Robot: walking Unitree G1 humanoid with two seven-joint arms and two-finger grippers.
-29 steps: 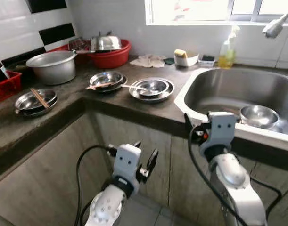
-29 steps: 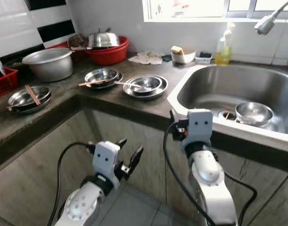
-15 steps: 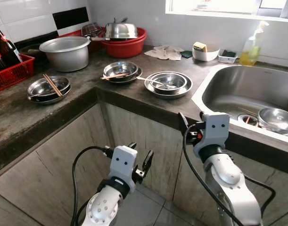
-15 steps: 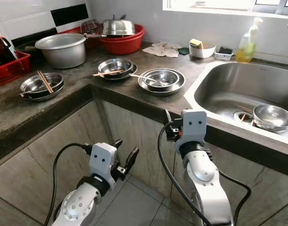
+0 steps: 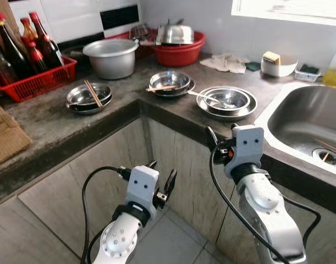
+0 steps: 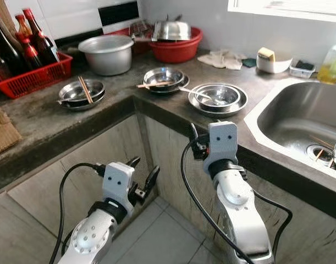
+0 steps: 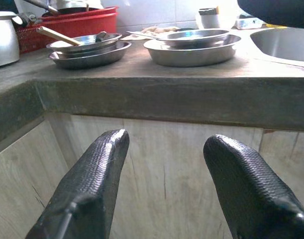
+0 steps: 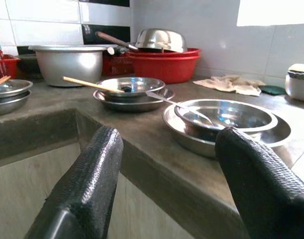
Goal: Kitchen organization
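**View swings left along the tabletop — nothing picked up yet**

Across the last second the whole head view shifts: the camera has turned left, the things have not moved. A red crate of bottles (image 5: 38, 82) now sits at the far left of the tabletop (image 5: 41, 118), and most of the sink (image 5: 313, 124) has slid off to the right.

Left to right on the tabletop: bowl with chopsticks (image 5: 88, 96), big aluminium pot (image 5: 111, 56) behind it, second bowl with chopsticks (image 5: 169, 82), red basin (image 5: 177, 52) holding a steel lid, then stacked bowls with a spoon (image 5: 226, 102), near the sink.

Left end effector (image 5: 161, 181) hangs before the cabinet front, about level with the tabletop edge, fingers (image 7: 99, 164) spread wide, holding nothing. Right end effector (image 5: 220, 144) is raised at the tabletop edge, just short of the stacked bowls — fingers (image 8: 94, 164) also wide apart and empty.

Judgement: the task is at its start — the robot is reorienting toward the dirty dishes, and the stacked bowls look the nearest target for the right arm.
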